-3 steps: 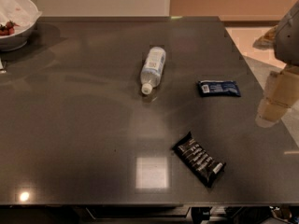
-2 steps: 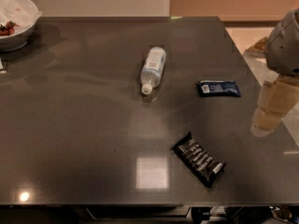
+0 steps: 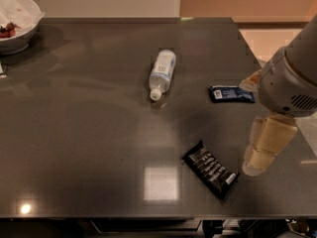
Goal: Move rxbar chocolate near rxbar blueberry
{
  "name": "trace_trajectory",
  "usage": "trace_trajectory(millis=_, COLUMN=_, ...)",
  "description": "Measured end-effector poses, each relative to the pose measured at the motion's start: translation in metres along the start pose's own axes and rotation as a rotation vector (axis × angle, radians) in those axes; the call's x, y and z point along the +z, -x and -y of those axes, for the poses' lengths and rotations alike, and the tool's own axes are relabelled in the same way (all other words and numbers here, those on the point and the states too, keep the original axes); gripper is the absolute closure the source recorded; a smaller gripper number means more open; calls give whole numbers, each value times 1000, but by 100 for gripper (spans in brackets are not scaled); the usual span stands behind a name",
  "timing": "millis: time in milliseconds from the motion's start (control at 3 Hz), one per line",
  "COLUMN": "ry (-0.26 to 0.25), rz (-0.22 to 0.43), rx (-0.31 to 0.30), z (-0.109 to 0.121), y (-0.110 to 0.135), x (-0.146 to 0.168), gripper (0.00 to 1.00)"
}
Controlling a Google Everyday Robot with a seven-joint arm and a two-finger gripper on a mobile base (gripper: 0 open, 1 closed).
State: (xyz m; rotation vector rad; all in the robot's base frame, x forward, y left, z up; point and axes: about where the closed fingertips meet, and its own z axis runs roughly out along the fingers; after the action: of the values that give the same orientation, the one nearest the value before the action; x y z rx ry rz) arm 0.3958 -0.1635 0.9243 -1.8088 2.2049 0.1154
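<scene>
The rxbar chocolate (image 3: 211, 169), a black wrapper with white lettering, lies flat and diagonal near the table's front edge, right of centre. The rxbar blueberry (image 3: 232, 93), a dark blue wrapper with a small white label, lies flat further back, right of centre. The two bars are well apart. My gripper (image 3: 254, 164) hangs from the white arm (image 3: 290, 83) at the right, just right of the black bar and in front of the blue one. It holds nothing that I can see.
A clear plastic bottle (image 3: 162, 73) lies on its side in the middle of the dark table (image 3: 79, 148). A white bowl (image 3: 15, 21) with red food stands at the back left corner. The table's right edge runs behind the arm.
The arm and gripper have moved left and toward the front, closer to the black bar. The bars and the bottle have not moved.
</scene>
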Motion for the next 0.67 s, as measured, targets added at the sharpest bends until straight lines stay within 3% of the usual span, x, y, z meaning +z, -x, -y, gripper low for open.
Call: trace_trajectory(millis=667, ry=7, rz=41, rx=79, z=-39, y=3, x=45, gripper=0)
